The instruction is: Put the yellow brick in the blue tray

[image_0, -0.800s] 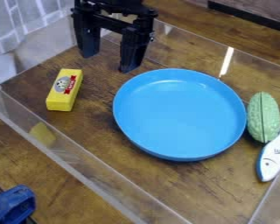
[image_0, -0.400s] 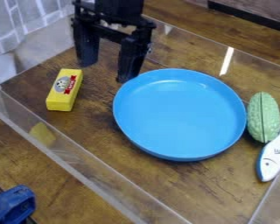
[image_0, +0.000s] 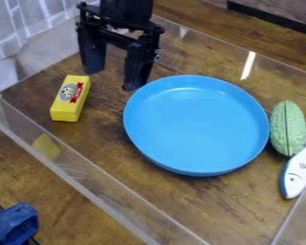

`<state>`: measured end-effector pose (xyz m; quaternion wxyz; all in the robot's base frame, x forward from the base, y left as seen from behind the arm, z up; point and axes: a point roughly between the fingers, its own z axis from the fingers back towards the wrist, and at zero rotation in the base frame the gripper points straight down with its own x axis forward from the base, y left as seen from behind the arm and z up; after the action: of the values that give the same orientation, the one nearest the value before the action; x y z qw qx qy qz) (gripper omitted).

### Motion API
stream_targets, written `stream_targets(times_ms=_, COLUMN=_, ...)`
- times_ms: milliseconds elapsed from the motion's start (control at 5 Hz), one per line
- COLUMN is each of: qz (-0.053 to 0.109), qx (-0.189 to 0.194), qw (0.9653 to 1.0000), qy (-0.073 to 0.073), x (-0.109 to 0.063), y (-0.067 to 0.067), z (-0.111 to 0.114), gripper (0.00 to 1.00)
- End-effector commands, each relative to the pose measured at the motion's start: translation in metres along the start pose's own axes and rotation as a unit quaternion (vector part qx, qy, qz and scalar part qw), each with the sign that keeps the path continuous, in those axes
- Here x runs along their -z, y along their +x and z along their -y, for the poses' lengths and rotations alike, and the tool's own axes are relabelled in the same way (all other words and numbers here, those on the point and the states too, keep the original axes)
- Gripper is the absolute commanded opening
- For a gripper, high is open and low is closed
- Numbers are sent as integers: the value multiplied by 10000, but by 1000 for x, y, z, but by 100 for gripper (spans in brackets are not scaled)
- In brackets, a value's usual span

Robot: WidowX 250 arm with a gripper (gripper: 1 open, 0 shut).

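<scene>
**One brick, one tray, one open claw**

Wood-grain tabletop (image_0: 92, 172), bounded by a clear plastic wall along its near and left edges, carries a small count of items: one yellow brick (image_0: 72, 99), one blue tray (image_0: 197, 124), one green oval object (image_0: 289, 127), one white device (image_0: 297, 169) and a dark blue clamp (image_0: 11, 225) at the lower left corner of the frame.

A single black gripper (image_0: 116, 69) hangs at the upper left, pointing down, its two fingers spread wide with nothing between them. It stands above and to the right of the brick, clear of it, near the tray's upper left rim.

At left of centre the brick lies flat on the wood, a small bright yellow rectangular block, long side running roughly up the frame, with a round red-and-white label on its top face. It sits apart from the tray, outside it. Round, shallow and raised at the rim, the tray fills the centre and is the largest thing on the table.
</scene>
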<state>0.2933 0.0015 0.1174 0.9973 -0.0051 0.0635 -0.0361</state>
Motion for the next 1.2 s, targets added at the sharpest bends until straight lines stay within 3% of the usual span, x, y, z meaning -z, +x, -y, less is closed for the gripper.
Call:
stream_targets(times_ms=0, qz=204, qx=226, qw=9995, qy=33, x=-10, y=6, z=-5, gripper=100)
stream_targets(times_ms=400, qz=157, qx=-109, qw=9998, qy=-39, x=17, y=5, z=-24, gripper=100)
stream_targets(times_ms=600, qz=220, qx=-352, qw=9991, qy=-74, x=29, y=4, z=-36, gripper=100)
stream_targets(times_ms=1000, qz=371, qx=-287, qw=9988, qy=-165, x=24, y=14, z=-23, gripper=100)
